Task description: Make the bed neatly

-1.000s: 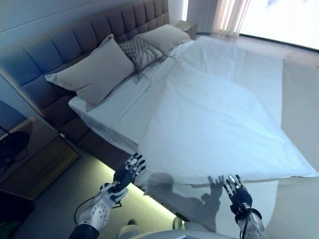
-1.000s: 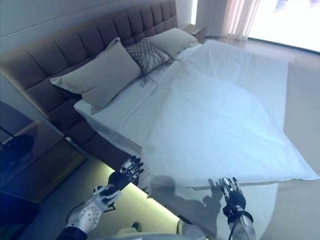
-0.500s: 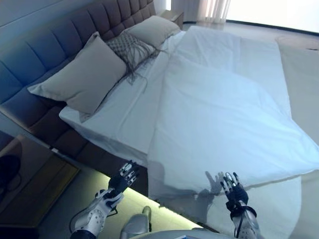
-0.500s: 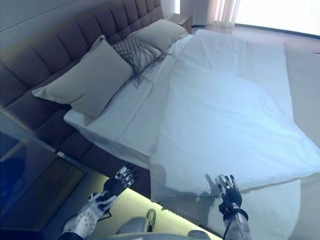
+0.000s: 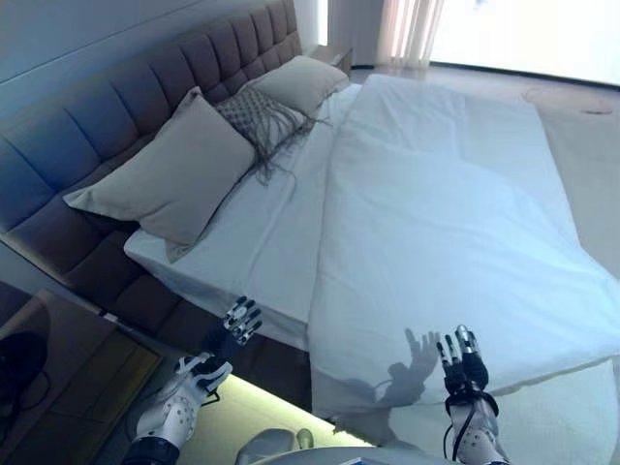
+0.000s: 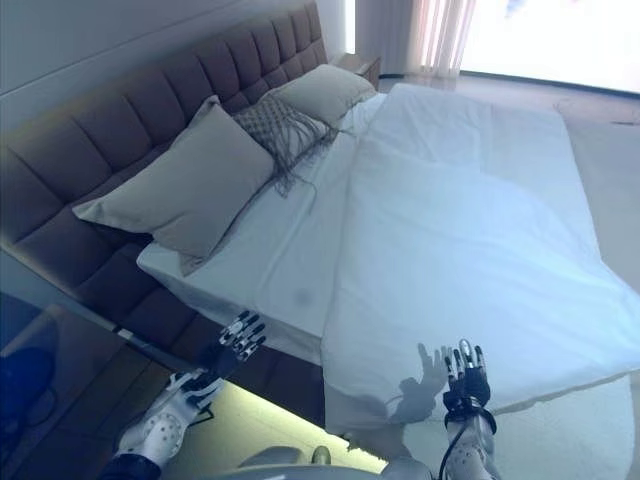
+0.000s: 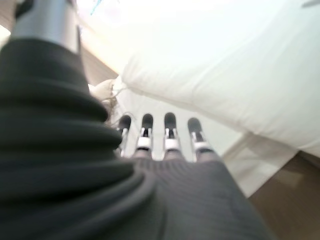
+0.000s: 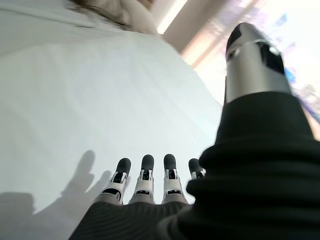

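A white duvet (image 5: 455,242) lies over the bed's right part, its near edge hanging over the side. The bare white sheet (image 5: 262,232) shows on the left strip below the pillows. A large beige pillow (image 5: 170,170), a patterned fringed cushion (image 5: 260,111) and a second beige pillow (image 5: 295,82) lean on the tufted headboard (image 5: 107,116). My left hand (image 5: 231,325) is open and empty, held beside the bed's near edge. My right hand (image 5: 460,358) is open and empty just before the duvet's near edge; its fingers (image 8: 145,175) point at the duvet.
A dark bedside table (image 5: 48,378) stands at the lower left. A lit strip (image 5: 262,407) glows under the bed frame. Curtains (image 5: 412,29) and a bright window are at the far end. Beige floor (image 5: 591,126) runs along the right side.
The camera has shifted, so the bed sits differently in view. Both hands stay open and empty near the bed's near edge; the right hand is a little closer to the duvet.
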### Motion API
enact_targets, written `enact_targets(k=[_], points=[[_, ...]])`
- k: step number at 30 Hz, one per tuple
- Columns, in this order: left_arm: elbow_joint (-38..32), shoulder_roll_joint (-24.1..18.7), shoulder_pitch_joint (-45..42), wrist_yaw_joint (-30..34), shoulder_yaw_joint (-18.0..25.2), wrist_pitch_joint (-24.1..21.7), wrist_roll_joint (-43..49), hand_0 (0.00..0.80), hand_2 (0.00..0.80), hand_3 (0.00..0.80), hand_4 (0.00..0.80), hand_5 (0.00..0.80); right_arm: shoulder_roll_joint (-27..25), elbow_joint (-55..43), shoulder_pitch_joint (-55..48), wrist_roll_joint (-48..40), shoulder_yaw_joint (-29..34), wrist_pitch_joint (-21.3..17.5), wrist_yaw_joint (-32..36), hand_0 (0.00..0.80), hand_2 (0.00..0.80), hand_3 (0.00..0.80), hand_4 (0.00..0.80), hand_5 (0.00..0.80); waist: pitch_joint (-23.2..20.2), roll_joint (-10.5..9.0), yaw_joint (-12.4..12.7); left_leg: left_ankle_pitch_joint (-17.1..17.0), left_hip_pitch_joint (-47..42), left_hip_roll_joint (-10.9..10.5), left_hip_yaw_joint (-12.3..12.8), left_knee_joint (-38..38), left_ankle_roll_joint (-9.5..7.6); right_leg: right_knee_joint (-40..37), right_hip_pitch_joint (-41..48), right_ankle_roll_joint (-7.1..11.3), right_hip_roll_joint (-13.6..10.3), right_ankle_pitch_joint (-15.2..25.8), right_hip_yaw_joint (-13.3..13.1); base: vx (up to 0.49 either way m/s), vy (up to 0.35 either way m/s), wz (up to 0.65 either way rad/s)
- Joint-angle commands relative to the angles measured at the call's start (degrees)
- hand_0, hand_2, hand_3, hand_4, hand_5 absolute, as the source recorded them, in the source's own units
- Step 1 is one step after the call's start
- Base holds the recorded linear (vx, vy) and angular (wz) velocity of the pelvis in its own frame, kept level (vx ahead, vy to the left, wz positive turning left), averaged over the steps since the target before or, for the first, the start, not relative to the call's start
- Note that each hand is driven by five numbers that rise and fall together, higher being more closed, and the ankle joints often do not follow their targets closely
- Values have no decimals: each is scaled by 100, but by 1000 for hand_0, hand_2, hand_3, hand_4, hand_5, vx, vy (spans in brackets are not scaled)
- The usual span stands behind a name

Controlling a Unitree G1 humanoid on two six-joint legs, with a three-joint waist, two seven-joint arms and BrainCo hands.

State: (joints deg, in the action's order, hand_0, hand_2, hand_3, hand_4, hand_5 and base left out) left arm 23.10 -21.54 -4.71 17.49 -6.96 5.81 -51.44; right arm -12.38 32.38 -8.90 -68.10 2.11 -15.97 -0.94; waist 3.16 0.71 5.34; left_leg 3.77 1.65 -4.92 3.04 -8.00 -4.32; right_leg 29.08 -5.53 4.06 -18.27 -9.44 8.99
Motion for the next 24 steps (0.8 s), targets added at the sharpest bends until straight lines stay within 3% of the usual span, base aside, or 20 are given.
enact_targets(k=[1,3,4,6,7,9,10,13,15,19,22,24], points=[[-76,-89,94,172,332,-242,-239,0,0,0,0,0,-547,499,315,-449,696,89,401,0,0,0,0,0,72,-208,-176,75,73,88,-206,-257,330,-1963,9,360,-103,1948,-185,231,-349,9],[-92,-123,172,152,406,-201,-242,0,0,0,0,0,-687,839,449,-564,907,316,527,0,0,0,0,0,120,-295,-210,292,-33,132,-231,-335,382,-2320,-28,522,-151,2261,-335,187,-312,9],[-187,-188,254,154,503,-73,-293,0,0,0,0,0,-805,1081,512,-658,1096,596,597,0,0,0,0,0,144,-370,-243,447,-115,269,-256,-376,445,-2563,-73,660,-166,2401,-449,175,-346,-1],[-291,-244,361,145,589,37,-330,0,0,0,0,0,-800,1361,537,-575,1243,817,738,0,0,0,0,0,184,-436,-243,599,-180,516,-148,-439,517,-2607,-110,794,-166,2499,-360,168,-395,-11],[-318,-265,384,153,640,65,-280,0,0,0,0,0,-784,1383,499,-515,1271,867,744,0,0,0,0,0,198,-459,-242,623,-183,632,-72,-485,545,-2579,-109,830,-148,2438,-301,154,-377,-6],[-254,-255,470,165,589,18,-146,0,0,0,0,0,-732,1632,336,-547,1386,933,894,0,0,0,0,0,187,-534,-285,625,-81,877,-161,-650,645,-2661,28,933,18,2196,-461,182,-384,-7],[-244,-249,495,132,556,11,-136,0,0,0,0,0,-718,1726,311,-620,1404,942,904,0,0,0,0,0,182,-546,-294,616,-63,959,-191,-691,681,-2623,60,942,56,2134,-439,137,-313,9],[-247,-187,500,125,621,20,-74,0,0,0,0,0,-583,1691,234,-743,1325,777,599,0,0,0,0,0,187,-571,-394,573,-70,1416,25,-1024,859,-2387,110,918,198,1786,-249,99,-204,22],[-215,-115,416,156,644,23,-2,0,0,0,0,0,-574,1864,241,-827,1361,755,535,0,0,0,0,0,257,-475,-310,-29,274,1600,-196,-1588,1065,-2355,319,735,446,1606,-259,92,-62,29],[-132,74,498,140,358,-283,-8,0,0,0,0,0,-631,1648,572,-866,1228,546,313,0,0,0,0,0,413,-181,-289,-342,64,1903,-531,-488,1199,-2235,214,807,260,1492,-220,-2,233,13],[89,168,823,181,149,-404,-124,0,0,0,0,0,-740,1629,833,-915,1349,473,389,0,0,0,0,0,524,-70,-453,-201,90,1980,-248,-322,1334,-2076,-96,962,-84,1554,-168,-102,361,-23],[93,154,844,187,47,-373,-97,0,0,0,0,0,-795,1556,901,-865,1464,508,373,0,0,0,0,0,624,-70,-571,101,182,1777,-191,-732,1365,-2019,-200,1094,-400,1674,-332,108,322,-24]])
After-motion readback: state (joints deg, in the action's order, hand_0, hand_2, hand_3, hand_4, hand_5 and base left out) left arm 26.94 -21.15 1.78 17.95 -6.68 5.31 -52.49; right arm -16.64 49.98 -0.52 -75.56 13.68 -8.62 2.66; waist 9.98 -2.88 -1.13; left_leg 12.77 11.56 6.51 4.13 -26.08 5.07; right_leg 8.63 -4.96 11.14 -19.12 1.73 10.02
